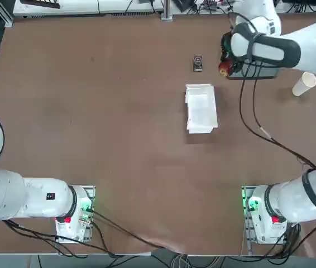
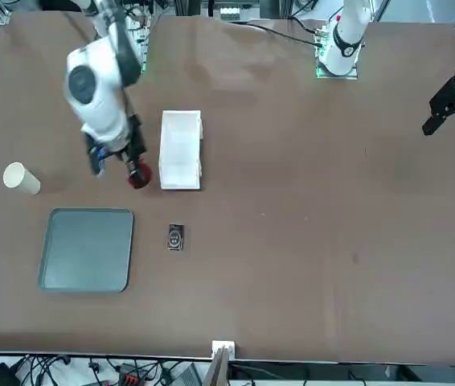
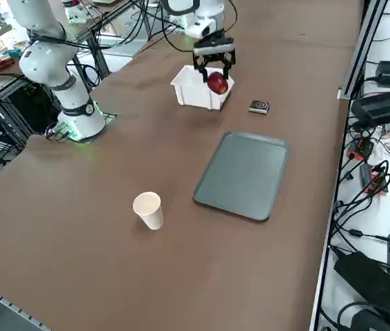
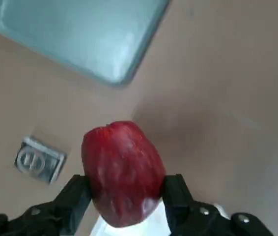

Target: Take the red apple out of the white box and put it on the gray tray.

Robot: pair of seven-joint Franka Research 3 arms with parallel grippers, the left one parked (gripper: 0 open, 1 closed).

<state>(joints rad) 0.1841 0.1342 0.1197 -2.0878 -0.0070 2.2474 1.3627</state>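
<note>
The right gripper clamps the red apple between its two black fingers, the fruit carried in the air just beside the white box and clear of its walls. Seen from the robot's right side, the apple hangs above the brown table at the box's near edge, with the gray tray lying bare a little farther along the same side. The wrist camera looks past the fruit to a corner of that tray ahead and a small dark square gadget on the tabletop below.

The first half of the job appears done: the apple is out of the box, which shows only white inside in the overhead view. What remains, by the look of it, is the carry across the gap to the tray, a lowering onto its flat surface and a release. The small gadget sits between box and tray, slightly off the direct line, and a white paper cup stands upright well apart from the route.
</note>
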